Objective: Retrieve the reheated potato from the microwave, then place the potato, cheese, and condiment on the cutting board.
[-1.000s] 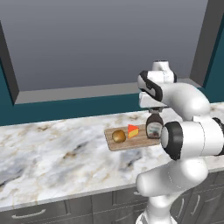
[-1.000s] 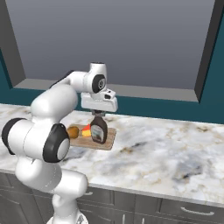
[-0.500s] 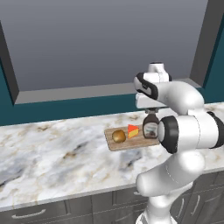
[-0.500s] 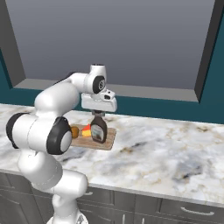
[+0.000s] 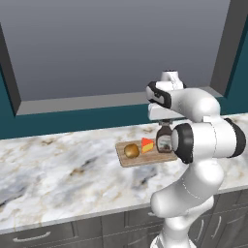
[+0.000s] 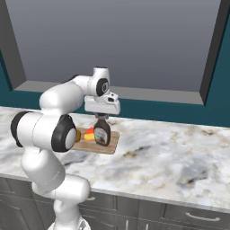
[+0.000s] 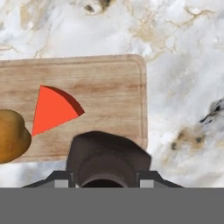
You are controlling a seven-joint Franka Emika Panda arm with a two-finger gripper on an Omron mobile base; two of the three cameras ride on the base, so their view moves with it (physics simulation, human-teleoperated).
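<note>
Arm folds down at frame centre; gripper (image 6: 101, 117) points straight down, seemingly pinching the condiment bottle (image 6: 102, 132) on the cutting board (image 6: 111, 143).

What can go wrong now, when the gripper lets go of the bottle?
The condiment bottle stands tall near the edge of the cutting board, with the gripper shut on its cap. It may tip when released. The cheese and potato lie close beside it, so a fall could knock them.
</note>
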